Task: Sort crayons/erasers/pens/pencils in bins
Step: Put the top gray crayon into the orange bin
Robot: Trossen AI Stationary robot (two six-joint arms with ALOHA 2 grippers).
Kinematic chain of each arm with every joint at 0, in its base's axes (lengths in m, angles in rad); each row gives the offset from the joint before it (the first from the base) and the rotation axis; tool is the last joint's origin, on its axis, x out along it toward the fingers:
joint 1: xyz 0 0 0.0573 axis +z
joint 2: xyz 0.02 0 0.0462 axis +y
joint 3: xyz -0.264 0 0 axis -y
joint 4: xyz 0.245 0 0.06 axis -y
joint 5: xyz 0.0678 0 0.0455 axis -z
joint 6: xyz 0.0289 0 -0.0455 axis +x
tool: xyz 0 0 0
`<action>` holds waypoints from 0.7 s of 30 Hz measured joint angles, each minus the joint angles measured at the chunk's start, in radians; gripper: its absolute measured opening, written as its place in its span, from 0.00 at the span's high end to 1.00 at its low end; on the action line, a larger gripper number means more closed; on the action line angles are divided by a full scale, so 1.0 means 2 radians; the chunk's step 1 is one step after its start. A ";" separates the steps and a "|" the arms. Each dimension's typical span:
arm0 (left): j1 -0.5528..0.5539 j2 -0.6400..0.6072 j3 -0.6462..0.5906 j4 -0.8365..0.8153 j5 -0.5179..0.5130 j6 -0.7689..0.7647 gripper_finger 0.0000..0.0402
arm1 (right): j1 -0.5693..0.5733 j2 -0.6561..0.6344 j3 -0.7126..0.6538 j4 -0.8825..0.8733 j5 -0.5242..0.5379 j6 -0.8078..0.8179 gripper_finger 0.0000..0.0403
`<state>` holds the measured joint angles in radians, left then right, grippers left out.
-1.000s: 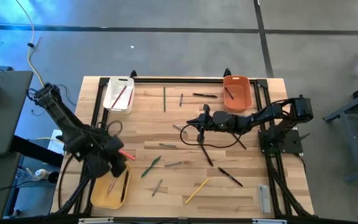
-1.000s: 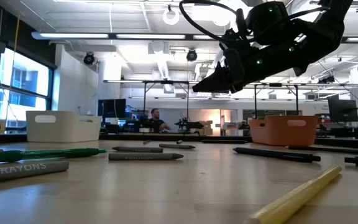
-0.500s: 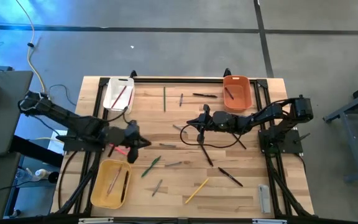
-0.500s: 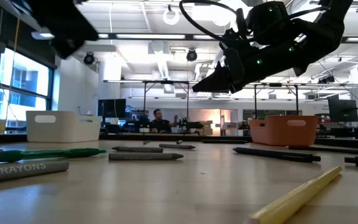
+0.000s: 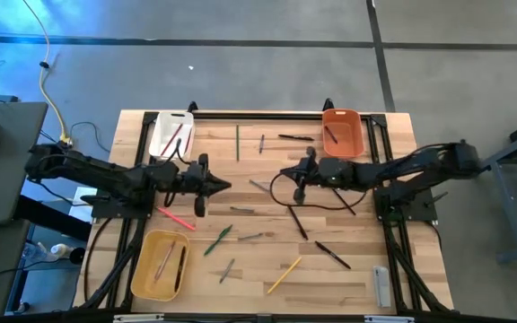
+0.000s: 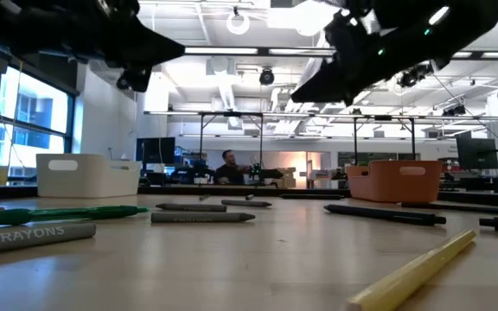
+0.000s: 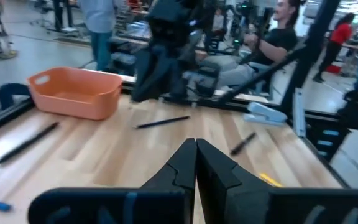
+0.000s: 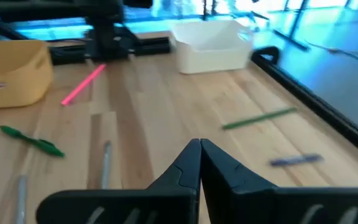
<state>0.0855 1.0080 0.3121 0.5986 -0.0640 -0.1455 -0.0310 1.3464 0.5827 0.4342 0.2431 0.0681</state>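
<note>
The left gripper (image 5: 225, 187) hung over the light wooden table (image 5: 348, 269) near the white plastic bin (image 5: 170, 135) at the far left corner, jaws pressed together, holding nothing. The right gripper (image 5: 284, 173) hovered mid-table, likewise closed and empty. Thin crayons and pencils (image 5: 218, 240) lay scattered across the tabletop. The orange plastic bin (image 5: 343, 132) sat at the far right corner, the yellow plastic bin (image 5: 159, 264) near the front left corner.

Three bins — white (image 5: 170, 135), orange (image 5: 343, 131), yellow (image 5: 159, 266) — on pale wood table (image 5: 258, 278).
</note>
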 joint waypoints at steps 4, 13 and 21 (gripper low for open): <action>0.033 0.000 -0.002 0.001 0.014 0.003 1.00 | 0.014 -0.066 0.000 -0.101 0.035 0.050 1.00; 0.088 0.002 -0.002 0.002 0.085 0.023 1.00 | 0.056 -0.128 0.026 -0.342 0.109 0.217 1.00; 0.107 0.052 -0.002 0.018 0.135 0.026 1.00 | 0.072 -0.099 0.066 -0.483 0.106 0.318 0.98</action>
<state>0.3002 1.1119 0.3073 0.6345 0.2056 -0.0933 0.1133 1.1476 0.7141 -0.5322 0.4541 0.7032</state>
